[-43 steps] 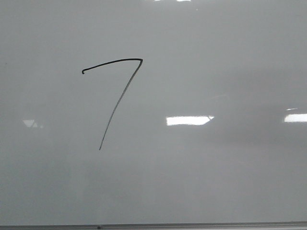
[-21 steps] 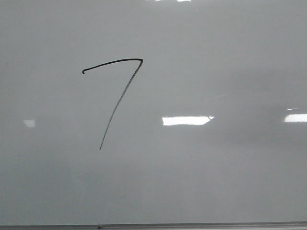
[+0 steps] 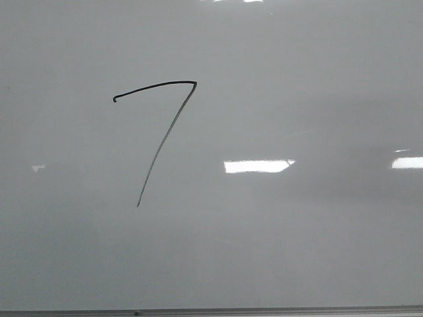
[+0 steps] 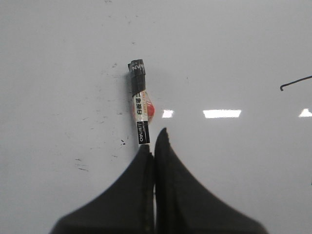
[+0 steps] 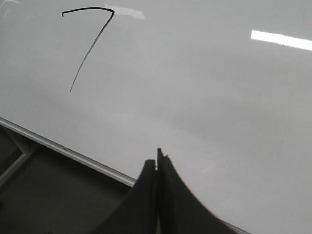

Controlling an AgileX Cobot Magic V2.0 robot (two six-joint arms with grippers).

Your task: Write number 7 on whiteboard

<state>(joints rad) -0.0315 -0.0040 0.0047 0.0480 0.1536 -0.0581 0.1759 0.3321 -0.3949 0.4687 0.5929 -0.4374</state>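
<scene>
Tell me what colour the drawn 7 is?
Black: the thin hand-drawn number 7 shows best in the front view.

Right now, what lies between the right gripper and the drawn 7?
Only bare glossy whiteboard between the right gripper and the thin black number 7, per the right wrist view.

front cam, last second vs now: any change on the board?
No change to the writing: the number 7 sits in the same spot on the whiteboard, with no strokes added. Only the glare moved: the small reflection at the left shrank and dimmed. No arm or tool shows in the front view.
</scene>
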